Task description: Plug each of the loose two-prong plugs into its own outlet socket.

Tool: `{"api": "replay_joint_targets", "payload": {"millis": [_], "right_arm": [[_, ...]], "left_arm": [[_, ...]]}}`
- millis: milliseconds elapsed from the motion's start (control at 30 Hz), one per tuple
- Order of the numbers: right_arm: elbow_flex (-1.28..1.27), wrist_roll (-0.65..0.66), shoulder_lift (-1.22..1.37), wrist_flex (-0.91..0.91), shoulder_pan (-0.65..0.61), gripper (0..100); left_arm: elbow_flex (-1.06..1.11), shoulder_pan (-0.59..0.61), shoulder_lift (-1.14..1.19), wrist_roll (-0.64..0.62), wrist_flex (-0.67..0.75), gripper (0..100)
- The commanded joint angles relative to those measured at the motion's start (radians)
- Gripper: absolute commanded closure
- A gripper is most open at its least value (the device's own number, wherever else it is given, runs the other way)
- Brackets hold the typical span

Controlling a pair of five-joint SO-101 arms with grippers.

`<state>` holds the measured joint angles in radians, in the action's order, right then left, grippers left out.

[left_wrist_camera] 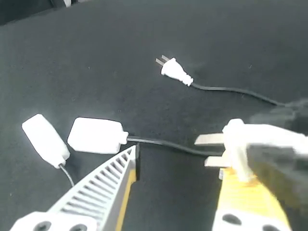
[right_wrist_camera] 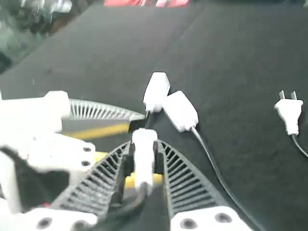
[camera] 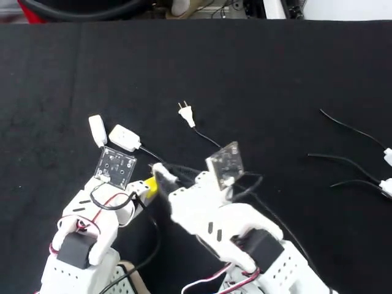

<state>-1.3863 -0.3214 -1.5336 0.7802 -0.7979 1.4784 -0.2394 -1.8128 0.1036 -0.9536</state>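
No text, number or sign can be read on the loose plug (camera: 185,113) or the white sockets (camera: 124,137).

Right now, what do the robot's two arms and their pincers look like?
Both are white plastic with black motor blocks. The left arm carries looping red and black wires; the right arm trails red and white ones. The left pincer and right pincer have ribbed fingers; the left's other finger is yellow.

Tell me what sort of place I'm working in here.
Most likely a robotics lab bench: a black-covered table, a loose two-prong plug and white outlet sockets laid out as test pieces, and cables and gear along the far edge.
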Motion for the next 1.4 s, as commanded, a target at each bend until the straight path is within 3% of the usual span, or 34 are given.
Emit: {"api": "replay_joint_targets", "payload": {"millis": [0, 267, 367, 567, 633, 833, 933, 1267, 1367], "right_arm": [[0.008, 0.02, 0.108, 0.037, -0.1, 98.6], [0.058, 0.058, 0.174, 0.063, -0.064, 98.6], [0.062, 0.089, 0.174, 0.052, 0.008, 98.6], [0.062, 0.112, 0.183, -0.003, 0.203, 98.6], [0.067, 0.138, 0.185, 0.0, 0.276, 98.6], [0.067, 0.161, 0.191, 0.0, 0.39, 98.6], [0.073, 0.163, 0.246, -0.006, 0.396, 98.7], [0.159, 0.164, 0.561, -0.057, 0.396, 98.7], [0.165, 0.176, 0.599, -0.066, 0.396, 98.7]], "left_arm": [[0.012, 0.021, -0.011, 0.054, 0.084, 73], [0.038, 0.019, -0.011, 0.074, 0.074, 73], [0.025, 0.021, -0.011, 0.083, 0.028, 73], [-0.01, 0.035, -0.011, 0.261, -0.118, 73], [-0.051, 0.07, -0.011, 0.264, -0.184, 73], [-0.12, 0.309, -0.002, 0.0, -0.124, 73], [-0.15, 0.352, 0.095, -0.081, -0.097, 73], [-0.533, 0.348, 1.023, -0.405, 0.11, 73], [-0.644, 0.338, 1.229, -0.442, 0.112, 72]]}}
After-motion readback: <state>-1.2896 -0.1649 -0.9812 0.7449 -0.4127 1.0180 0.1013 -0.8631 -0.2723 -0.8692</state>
